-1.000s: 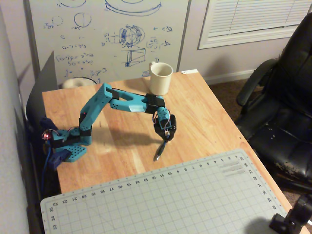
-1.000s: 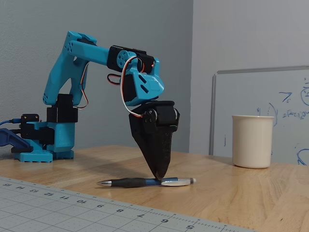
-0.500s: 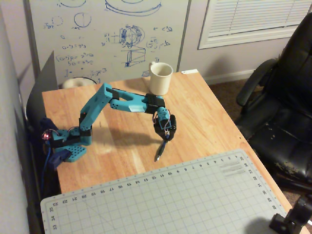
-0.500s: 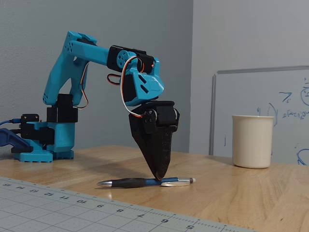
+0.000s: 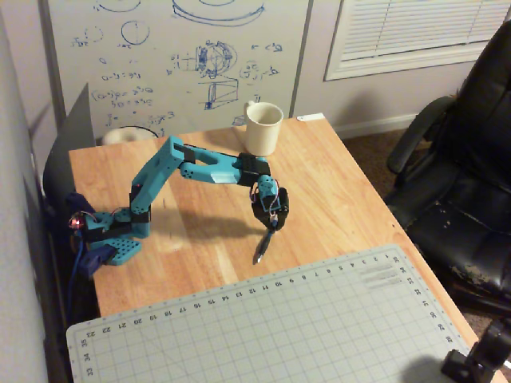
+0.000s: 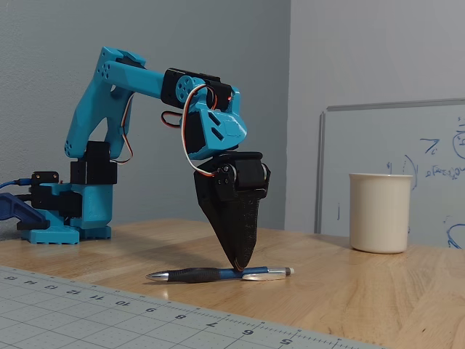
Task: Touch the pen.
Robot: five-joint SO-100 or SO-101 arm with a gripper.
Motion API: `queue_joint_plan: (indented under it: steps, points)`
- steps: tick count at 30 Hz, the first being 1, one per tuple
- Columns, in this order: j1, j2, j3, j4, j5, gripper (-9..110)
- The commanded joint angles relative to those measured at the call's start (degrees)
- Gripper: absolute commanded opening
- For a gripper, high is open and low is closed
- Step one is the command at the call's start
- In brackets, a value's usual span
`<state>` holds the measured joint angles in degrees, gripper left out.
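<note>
The pen (image 6: 196, 275) lies flat on the wooden table (image 6: 363, 291), just beyond the cutting mat's edge. It has a dark barrel and silvery ends. In the overhead view the pen (image 5: 260, 249) points toward the mat. My blue arm reaches down over it. The black gripper (image 6: 240, 265) points straight down with its fingers together, and its tip rests on the pen's middle. In the overhead view the gripper (image 5: 272, 225) covers the pen's far end.
A cream mug (image 5: 263, 128) stands at the table's far edge, to the right in the fixed view (image 6: 380, 212). A grey cutting mat (image 5: 263, 327) covers the near part. A black chair (image 5: 463, 159) stands right of the table. The arm's base (image 5: 112, 239) sits at the left.
</note>
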<state>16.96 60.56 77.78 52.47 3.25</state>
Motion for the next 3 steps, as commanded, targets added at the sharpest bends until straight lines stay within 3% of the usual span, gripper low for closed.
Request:
queue_joint_plan:
  steps: [1,3]
  points:
    - [0.3,2.1,-5.0,-1.2,-0.4,1]
    - [0.4,2.1,-5.0,-1.2,-0.4,1]
